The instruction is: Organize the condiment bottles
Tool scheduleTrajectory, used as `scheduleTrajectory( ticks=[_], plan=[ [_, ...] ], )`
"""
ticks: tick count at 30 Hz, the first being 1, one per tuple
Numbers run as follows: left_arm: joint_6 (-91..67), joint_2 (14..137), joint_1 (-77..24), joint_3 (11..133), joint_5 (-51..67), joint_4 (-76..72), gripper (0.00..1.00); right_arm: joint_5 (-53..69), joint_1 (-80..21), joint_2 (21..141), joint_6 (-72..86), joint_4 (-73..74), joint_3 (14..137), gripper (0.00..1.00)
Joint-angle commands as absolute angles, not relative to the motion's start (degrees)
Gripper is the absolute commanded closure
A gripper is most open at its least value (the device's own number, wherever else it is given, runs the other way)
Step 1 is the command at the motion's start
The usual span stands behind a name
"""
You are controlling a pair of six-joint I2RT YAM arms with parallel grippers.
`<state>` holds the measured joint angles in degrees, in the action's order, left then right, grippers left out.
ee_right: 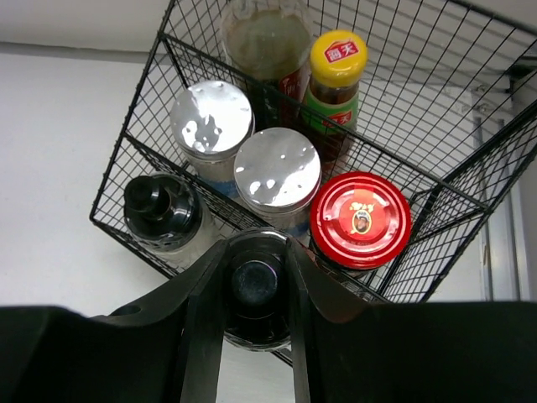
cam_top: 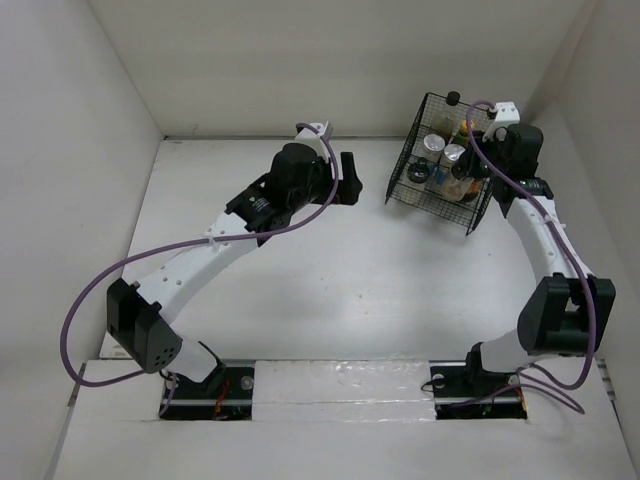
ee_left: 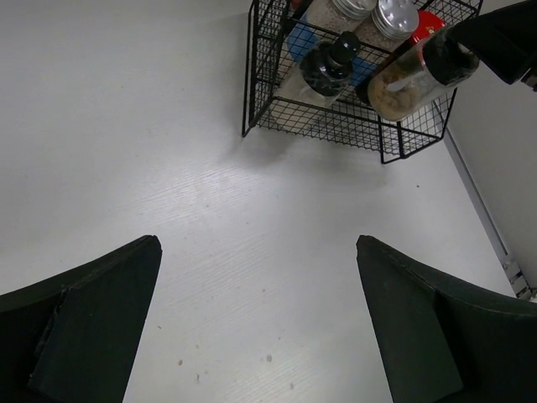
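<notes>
My right gripper [ee_right: 256, 281] is shut on a black-capped beige jar [ee_right: 256, 290] and holds it at the near edge of the black wire basket [ee_right: 126, 147]; in the left wrist view this jar [ee_left: 415, 80] hangs tilted over the basket's corner. Inside the basket stand the other black-capped jar [ee_right: 161, 210], two silver-lidded jars [ee_right: 211, 117] [ee_right: 277, 168], the red-lidded jar [ee_right: 361, 220], the yellow-capped bottle [ee_right: 338, 59] and the tall dark bottle [ee_right: 267, 38]. My left gripper [ee_left: 256, 252] is open and empty above the bare table, left of the basket [cam_top: 425, 195].
The basket [ee_left: 336, 126] stands at the back right, close to the white right wall. White walls enclose the table on three sides. The left arm [cam_top: 210, 250] stretches diagonally across the left half.
</notes>
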<state>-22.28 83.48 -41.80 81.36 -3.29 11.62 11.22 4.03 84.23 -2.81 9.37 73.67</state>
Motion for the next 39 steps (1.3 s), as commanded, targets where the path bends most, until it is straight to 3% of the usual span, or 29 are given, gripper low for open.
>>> scheduleTrajectory(
  ticks=[1, 11, 16, 18, 19, 21, 22, 26, 34, 39],
  plan=[
    [-21.1, 81.4, -41.7, 80.6, -3.9, 10.6, 0.01, 8.6, 3.3, 85.1, -3.0, 1.2, 72.9, 0.98],
    [-20.6, 83.0, -41.7, 80.6, -4.0, 11.8, 0.01, 4.7, 1.1, 86.8, -3.0, -0.2, 67.9, 0.95],
    [-20.0, 85.1, -41.7, 81.3, 1.0, 12.5, 0.01, 4.7, 0.1, 89.6, -1.1, -0.2, 66.0, 0.79],
    [-20.0, 85.1, -41.7, 81.8, 1.0, 13.0, 0.01, 4.7, 0.1, 89.6, -0.4, -0.2, 66.0, 0.70],
    [-20.0, 85.1, -41.7, 81.8, 0.3, 13.0, 0.01, 4.7, 0.1, 89.6, -0.4, -0.2, 66.0, 0.58],
    [-19.4, 85.1, -41.7, 81.8, -1.0, 13.5, 0.01, 4.7, 0.1, 89.6, 0.1, -0.2, 66.0, 0.45],
    [-19.4, 85.1, -41.7, 81.8, -1.1, 13.5, 0.01, 5.2, 0.1, 89.6, 0.1, -0.2, 66.0, 0.30],
    [-19.4, 85.1, -41.7, 82.4, -1.7, 14.1, 0.01, 5.7, 0.1, 87.5, 0.6, 3.9, 69.2, 0.00],
    [-19.4, 83.5, -41.7, 86.4, -2.5, 15.4, 0.01, 2.5, -4.3, 75.8, 3.0, 10.4, 73.5, 0.00],
    [-20.0, 78.6, -41.1, 85.9, -7.4, 14.9, 0.01, 3.1, -14.3, 67.0, 2.3, 13.8, 71.2, 0.00]
  ],
)
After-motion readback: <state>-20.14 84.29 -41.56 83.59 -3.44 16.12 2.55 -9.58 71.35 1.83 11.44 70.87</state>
